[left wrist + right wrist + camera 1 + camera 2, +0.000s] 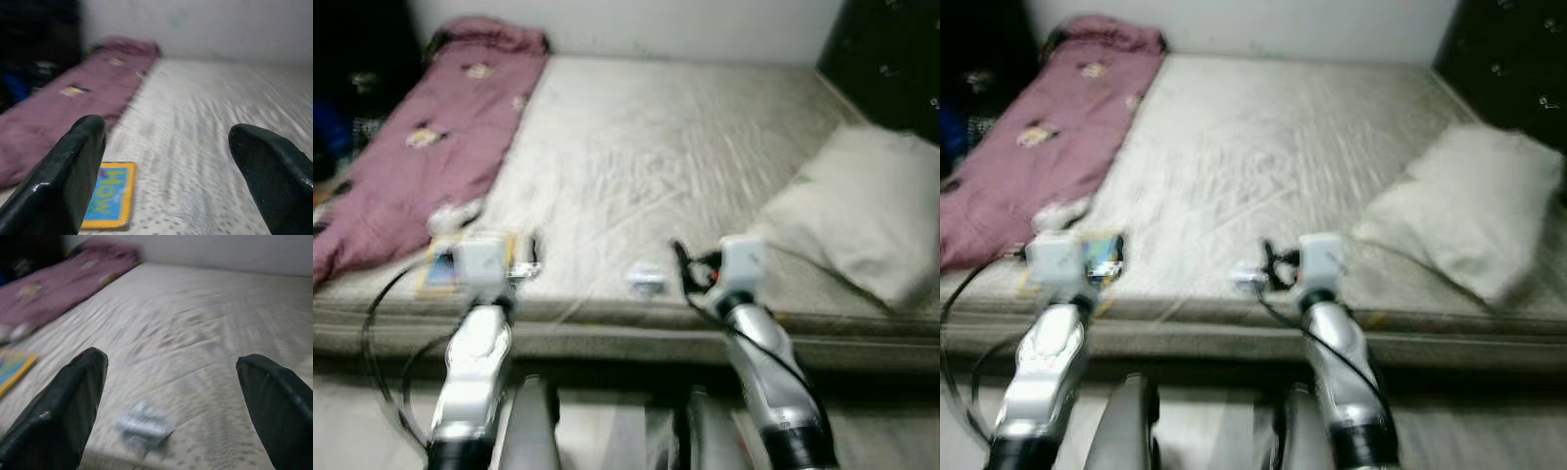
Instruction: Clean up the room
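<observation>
I see both arms raised over the near edge of the bed (636, 147). My left hand (166, 161) is spread wide, with a yellow-and-blue book (111, 195) lying on the mattress just beyond it. My right hand (171, 406) is spread too, above a small silvery packet (144, 425) near the edge. A mauve blanket (421, 157) lies far left, a pillow (862, 211) right.

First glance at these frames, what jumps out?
A bare mattress takes up most of the scene, with a long pink blanket along its left side and a white pillow at its right. Near the front edge, both open grippers reach forward: the left gripper by a yellow-and-blue book, the right gripper over a small silvery packet.
</observation>
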`<state>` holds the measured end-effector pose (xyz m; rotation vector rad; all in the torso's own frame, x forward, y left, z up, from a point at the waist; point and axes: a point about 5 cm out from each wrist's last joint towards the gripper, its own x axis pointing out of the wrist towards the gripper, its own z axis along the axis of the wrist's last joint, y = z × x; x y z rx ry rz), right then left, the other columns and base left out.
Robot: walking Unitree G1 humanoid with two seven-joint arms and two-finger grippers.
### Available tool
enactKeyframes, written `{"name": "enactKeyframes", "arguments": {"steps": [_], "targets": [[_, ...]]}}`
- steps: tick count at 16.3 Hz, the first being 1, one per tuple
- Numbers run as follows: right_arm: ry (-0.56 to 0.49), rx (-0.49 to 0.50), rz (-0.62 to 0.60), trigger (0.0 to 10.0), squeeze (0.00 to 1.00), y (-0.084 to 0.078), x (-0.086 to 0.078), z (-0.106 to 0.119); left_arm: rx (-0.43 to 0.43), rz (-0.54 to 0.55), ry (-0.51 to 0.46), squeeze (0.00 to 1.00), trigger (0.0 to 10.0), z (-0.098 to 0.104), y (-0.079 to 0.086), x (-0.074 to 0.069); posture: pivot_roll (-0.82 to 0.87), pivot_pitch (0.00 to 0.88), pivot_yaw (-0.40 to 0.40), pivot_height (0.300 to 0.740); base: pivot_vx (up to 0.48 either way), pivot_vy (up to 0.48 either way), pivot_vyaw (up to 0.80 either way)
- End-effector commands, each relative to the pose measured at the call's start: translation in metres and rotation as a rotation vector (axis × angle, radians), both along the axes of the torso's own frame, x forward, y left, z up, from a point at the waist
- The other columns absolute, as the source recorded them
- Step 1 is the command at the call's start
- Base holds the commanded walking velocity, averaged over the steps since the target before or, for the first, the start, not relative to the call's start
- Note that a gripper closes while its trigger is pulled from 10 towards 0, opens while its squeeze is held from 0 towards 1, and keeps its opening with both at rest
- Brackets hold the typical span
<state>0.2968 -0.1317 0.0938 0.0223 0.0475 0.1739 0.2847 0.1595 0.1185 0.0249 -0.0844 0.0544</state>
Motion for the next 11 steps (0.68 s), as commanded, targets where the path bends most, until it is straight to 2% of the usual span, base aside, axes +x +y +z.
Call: {"name": "enactKeyframes", "arguments": {"steps": [1,7,11], "targets": [[-0.01,-0.001,0.024,10.0,0.0,0.0053,0.0026,0.0032,-0.002,0.027,0.063,0.0,10.0,-0.0145,0.0075,-0.0051,0.06,0.043,-0.022,0.612,0.0,0.0,0.0],[-0.023,-0.032,0.076,10.0,0.0,0.0123,0.0005,0.0031,-0.033,0.015,0.073,0.0,10.0,-0.0169,0.0065,-0.0062,0.06,0.032,-0.027,0.612,0.0,0.0,0.0],[-0.026,-0.029,0.083,10.0,0.0,0.0133,-0.0001,0.0028,-0.039,0.011,0.078,0.0,10.0,-0.0178,0.0064,-0.0063,0.06,0.029,-0.026,0.577,0.0,0.0,0.0]]}}
